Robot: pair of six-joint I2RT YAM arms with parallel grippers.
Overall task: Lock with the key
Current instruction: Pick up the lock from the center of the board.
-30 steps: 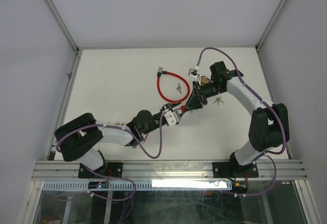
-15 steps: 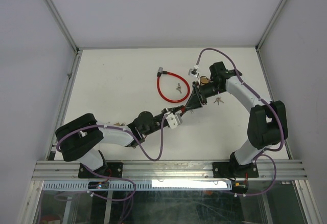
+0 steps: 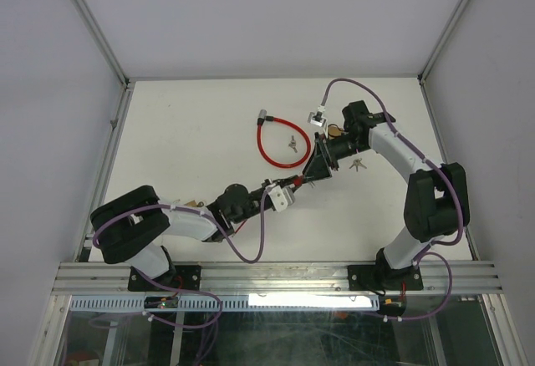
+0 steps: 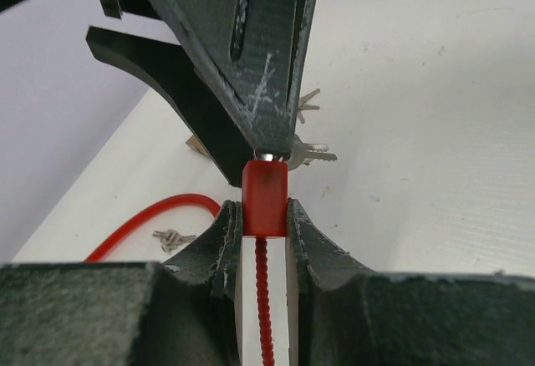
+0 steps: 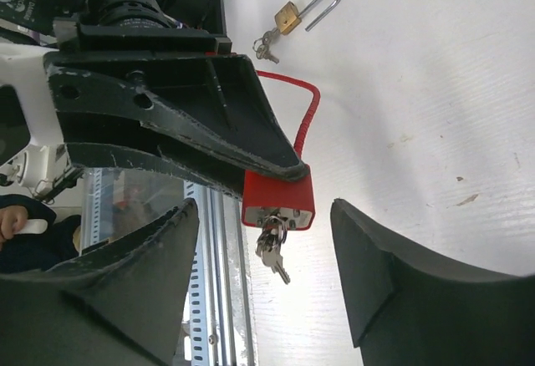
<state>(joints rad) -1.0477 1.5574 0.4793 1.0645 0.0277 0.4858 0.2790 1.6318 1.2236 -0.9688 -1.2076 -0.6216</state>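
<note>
I had the left gripper (image 4: 265, 216) pinched tight on the red lock body (image 4: 265, 192), one finger flat against each side. I judged the grip was there to brace the body so it would not twist when the key was turned. The red cable (image 4: 150, 216) ran back from the body between those fingers. In the overhead view another, thicker red cable lay well apart from the body.

The body's silver face pointed at the right arm, with the keys (image 5: 272, 245) dangling from it. One of them looked seated in the keyway, though I could not be sure from that angle. The right gripper (image 5: 266, 216) stood spread, a finger on either side of the keys, touching neither them nor the body. To my eye that put the job at the release: body held, key just let go. The next move would call for drawing the open right gripper back from the lock, since a loose bunch could swing and catch a finger.

A brass padlock (image 5: 288, 17) with its shackle open lay farther off on the table, and I took it to be no part of this.
</note>
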